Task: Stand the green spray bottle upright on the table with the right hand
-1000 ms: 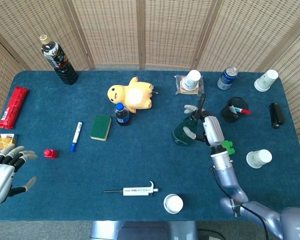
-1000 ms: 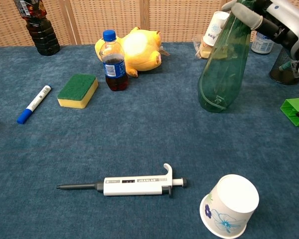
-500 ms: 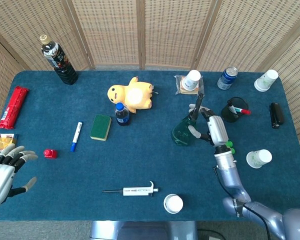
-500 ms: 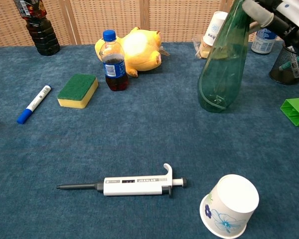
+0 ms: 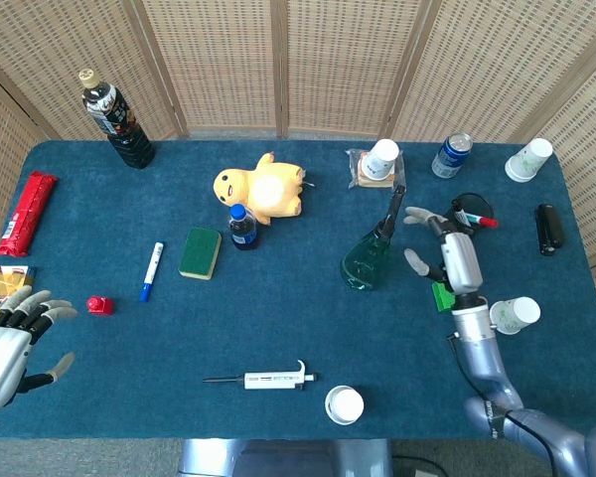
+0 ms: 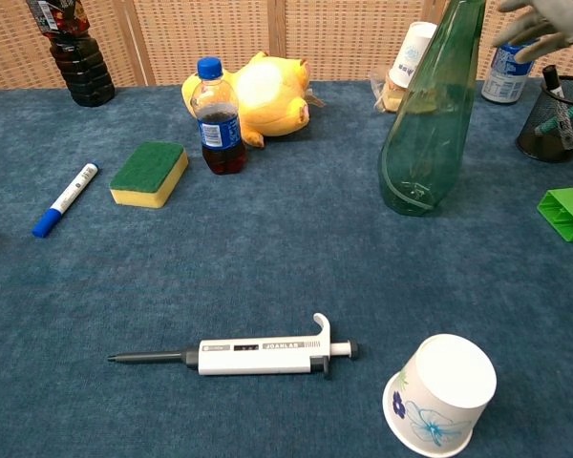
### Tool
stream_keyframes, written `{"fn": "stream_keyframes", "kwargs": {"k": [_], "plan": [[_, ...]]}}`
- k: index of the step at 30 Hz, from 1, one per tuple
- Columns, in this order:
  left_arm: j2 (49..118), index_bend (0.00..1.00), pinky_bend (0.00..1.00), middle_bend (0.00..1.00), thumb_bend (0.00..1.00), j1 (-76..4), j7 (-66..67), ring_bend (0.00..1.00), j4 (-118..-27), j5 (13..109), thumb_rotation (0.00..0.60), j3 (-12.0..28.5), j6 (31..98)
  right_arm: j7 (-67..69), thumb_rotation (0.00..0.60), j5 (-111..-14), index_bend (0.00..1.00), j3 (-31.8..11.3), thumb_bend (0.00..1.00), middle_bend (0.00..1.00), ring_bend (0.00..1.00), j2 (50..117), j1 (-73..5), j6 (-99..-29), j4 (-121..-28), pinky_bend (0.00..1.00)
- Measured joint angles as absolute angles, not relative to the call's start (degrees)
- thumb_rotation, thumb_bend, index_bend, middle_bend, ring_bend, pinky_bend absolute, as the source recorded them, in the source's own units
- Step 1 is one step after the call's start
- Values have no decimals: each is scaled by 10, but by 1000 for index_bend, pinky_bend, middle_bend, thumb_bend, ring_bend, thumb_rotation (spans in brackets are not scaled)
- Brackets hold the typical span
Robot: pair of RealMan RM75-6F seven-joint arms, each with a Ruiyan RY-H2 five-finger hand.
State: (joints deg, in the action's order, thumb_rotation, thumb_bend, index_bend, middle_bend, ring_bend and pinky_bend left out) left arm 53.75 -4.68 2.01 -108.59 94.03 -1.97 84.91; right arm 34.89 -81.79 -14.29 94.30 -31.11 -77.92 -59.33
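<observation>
The green spray bottle [image 5: 369,253] stands upright on the blue table, right of centre; in the chest view the green spray bottle [image 6: 428,124] rises out of the top of the frame. My right hand [image 5: 445,249] hovers just right of it with fingers spread, not touching it; the right hand [image 6: 544,24] shows at the chest view's top right corner. At the table's lower left edge my left hand [image 5: 8,333] sits open and holds nothing.
A black pen cup [image 5: 464,218] and a green block [image 5: 443,295] lie close to my right hand. Paper cups [image 5: 513,314], a can [image 5: 453,154], a yellow plush [image 5: 262,189], a small cola bottle [image 5: 242,227], a sponge [image 5: 201,252] and a pipette [image 5: 268,379] also sit on the table.
My right hand has let go of the spray bottle and drawn away to the right. The bottle stays standing in place. The left hand has not moved.
</observation>
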Motion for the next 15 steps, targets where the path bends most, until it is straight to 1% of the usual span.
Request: {"fn": "stream_keyframes", "kwargs": {"k": [6, 7, 9, 12, 14, 15], "plan": [[537, 295, 59, 296, 328, -43, 17, 171, -1082, 934, 600, -20, 852, 347, 147, -826, 232, -123, 363, 365, 267, 905, -284, -787, -584, 287], [538, 295, 59, 296, 328, -42, 16, 171, -1081, 933, 600, -20, 853, 346, 155, -828, 237, -119, 380, 369, 267, 899, -280, -788, -582, 287], [538, 295, 59, 296, 328, -39, 14, 171, -1079, 928, 600, -20, 855, 344, 182, -834, 257, -111, 411, 384, 278, 884, -271, -792, -577, 301], [540, 298, 60, 297, 328, -33, 6, 172, -1073, 916, 600, -21, 857, 333, 278, -844, 292, -96, 463, 401, 320, 857, -258, -794, -569, 348], [543, 299, 61, 297, 328, -28, -1, 173, -1066, 909, 600, -23, 858, 320, 326, -851, 313, -86, 491, 407, 342, 835, -250, -796, -570, 363], [544, 299, 61, 297, 328, -26, -4, 174, -1063, 906, 600, -24, 859, 311, 337, -853, 321, -82, 500, 412, 346, 826, -247, -796, -572, 372]]}}
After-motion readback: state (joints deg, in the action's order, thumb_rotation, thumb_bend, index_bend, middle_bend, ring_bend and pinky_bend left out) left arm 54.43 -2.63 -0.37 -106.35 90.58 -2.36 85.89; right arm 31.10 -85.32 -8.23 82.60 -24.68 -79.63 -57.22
